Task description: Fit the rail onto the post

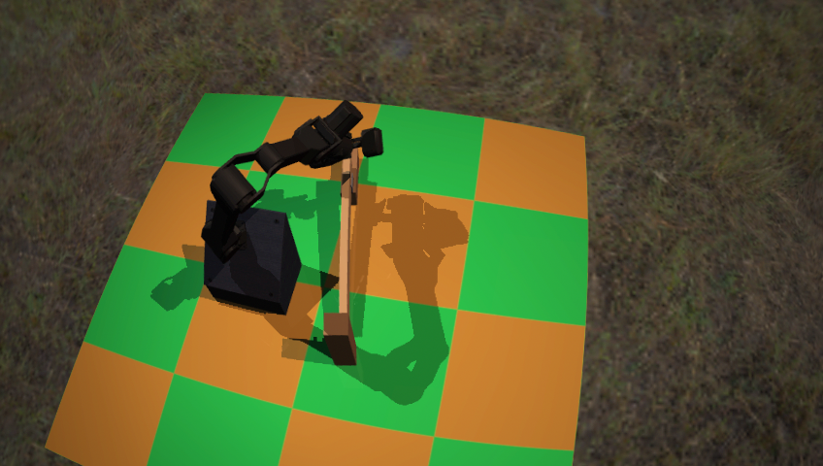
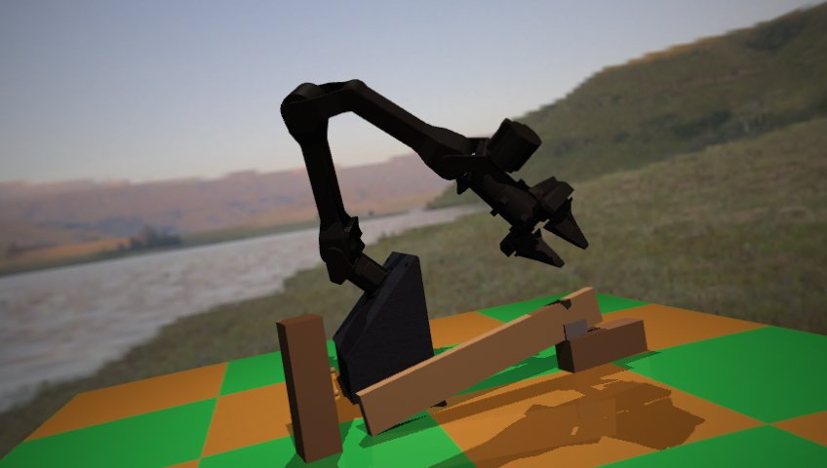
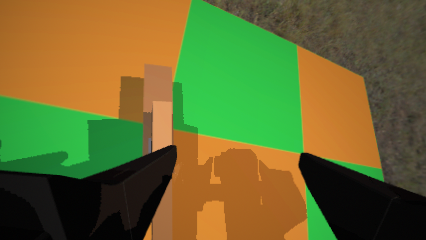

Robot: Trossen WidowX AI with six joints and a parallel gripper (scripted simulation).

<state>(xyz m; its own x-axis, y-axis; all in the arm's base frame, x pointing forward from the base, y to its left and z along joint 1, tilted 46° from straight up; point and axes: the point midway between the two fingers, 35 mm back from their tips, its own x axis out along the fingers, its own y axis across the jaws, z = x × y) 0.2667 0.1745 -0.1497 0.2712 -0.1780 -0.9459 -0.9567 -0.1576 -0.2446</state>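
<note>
The long pale wooden bed rail (image 2: pixel 475 359) is lying tilted, its far end sitting in the bracket on the low dark-brown footboard block (image 2: pixel 603 343) and its near end resting down on the checkered green-and-orange table (image 2: pixel 725 370), just in front of the short upright brown wooden post (image 2: pixel 307 385). The pegs are barely showing. A grasp taken this close to the bracket end risks levering the rail out of the bracket as the near end lifts, judging by the tilt. The black parallel-jaw gripper (image 2: pixel 548 240) is hovering above the rail's far end, fingers spread wide and gripping nothing, the arm reaching forward and angling downward
</note>
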